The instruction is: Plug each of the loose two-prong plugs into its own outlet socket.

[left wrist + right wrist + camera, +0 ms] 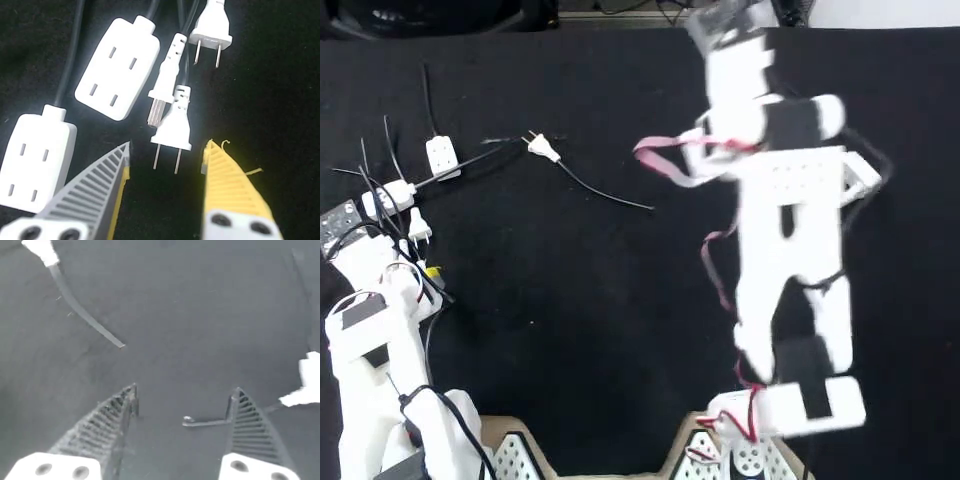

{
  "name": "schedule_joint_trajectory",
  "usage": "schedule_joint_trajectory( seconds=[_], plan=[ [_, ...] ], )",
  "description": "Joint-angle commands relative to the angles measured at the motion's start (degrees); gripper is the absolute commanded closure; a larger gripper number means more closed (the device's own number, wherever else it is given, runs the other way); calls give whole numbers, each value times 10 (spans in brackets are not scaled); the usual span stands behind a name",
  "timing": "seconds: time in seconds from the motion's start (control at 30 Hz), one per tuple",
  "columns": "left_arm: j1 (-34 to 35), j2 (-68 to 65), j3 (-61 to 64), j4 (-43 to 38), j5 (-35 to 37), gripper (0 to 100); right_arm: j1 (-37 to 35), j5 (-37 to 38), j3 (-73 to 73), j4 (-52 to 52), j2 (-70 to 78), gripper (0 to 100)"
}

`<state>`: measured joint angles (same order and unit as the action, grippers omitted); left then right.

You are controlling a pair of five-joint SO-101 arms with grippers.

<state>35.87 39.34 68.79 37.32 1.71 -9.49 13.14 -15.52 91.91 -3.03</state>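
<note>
My left gripper [167, 145] is open over a cluster of white plugs and outlets at the table's left edge. One two-prong plug [172, 131] lies between its grey finger [100, 185] and yellow finger [230, 187], untouched, with its prongs pointing back toward the wrist. A second plug [212, 29] and a third [164, 92] lie just beyond. Two white outlet blocks [119, 67] [31, 160] sit beside them. My right gripper [182, 395] hangs open and empty, high above the black cloth. Another loose plug [542, 148] [42, 251] with a short cable stub lies at centre left.
Black cables [390, 215] tangle around the outlets on the left. The raised right arm [780, 210] stands over the right half of the table with a pink cable [665, 160] looping off it. A white object [307, 385] shows at the right wrist view's edge.
</note>
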Motion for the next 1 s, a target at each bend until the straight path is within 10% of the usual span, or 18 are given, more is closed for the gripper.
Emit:
schedule_joint_trajectory(
  seconds=[0.0,0.53,0.97],
  plan=[
    [15,11,-40,-3,-13,760,-66,-17,131,-72,-67,734],
    [194,-66,-240,178,-392,757,-197,-37,595,-408,-211,736],
    [194,-267,-264,99,-413,756,-198,-37,654,-459,-211,736]
  ],
)
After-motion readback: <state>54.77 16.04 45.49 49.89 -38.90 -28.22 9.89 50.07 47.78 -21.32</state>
